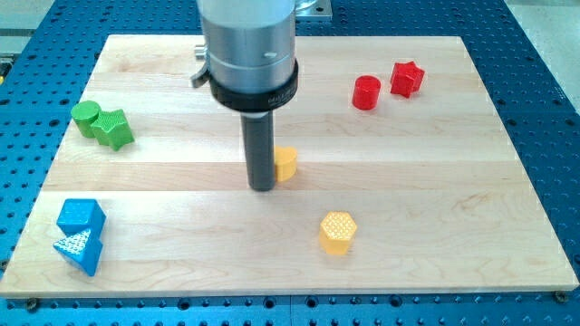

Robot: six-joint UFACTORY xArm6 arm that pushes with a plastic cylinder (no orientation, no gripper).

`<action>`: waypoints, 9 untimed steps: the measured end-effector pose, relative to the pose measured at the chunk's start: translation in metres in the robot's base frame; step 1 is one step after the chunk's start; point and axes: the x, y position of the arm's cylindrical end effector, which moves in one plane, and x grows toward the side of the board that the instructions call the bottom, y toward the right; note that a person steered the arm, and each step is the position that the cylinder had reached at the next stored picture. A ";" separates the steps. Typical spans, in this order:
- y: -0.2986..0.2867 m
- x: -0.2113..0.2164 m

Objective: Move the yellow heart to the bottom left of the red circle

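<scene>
The yellow heart (pixel 286 163) lies near the board's middle, partly hidden behind my rod. My tip (pixel 263 187) rests on the board just left of the heart and touches or nearly touches it. The red circle (pixel 366 92) stands at the view's upper right, far up and right of the heart. A red star (pixel 407 79) sits just right of the red circle.
A yellow hexagon (pixel 338 233) lies below and right of the heart. A green circle (pixel 87 117) and a green star (pixel 113 129) sit at the left edge. Two blue blocks (pixel 80 215) (pixel 79 249) sit at the bottom left. The wooden board (pixel 453 199) lies on a blue perforated table.
</scene>
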 end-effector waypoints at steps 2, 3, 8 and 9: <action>0.047 -0.087; 0.047 -0.119; 0.066 -0.056; 0.073 -0.073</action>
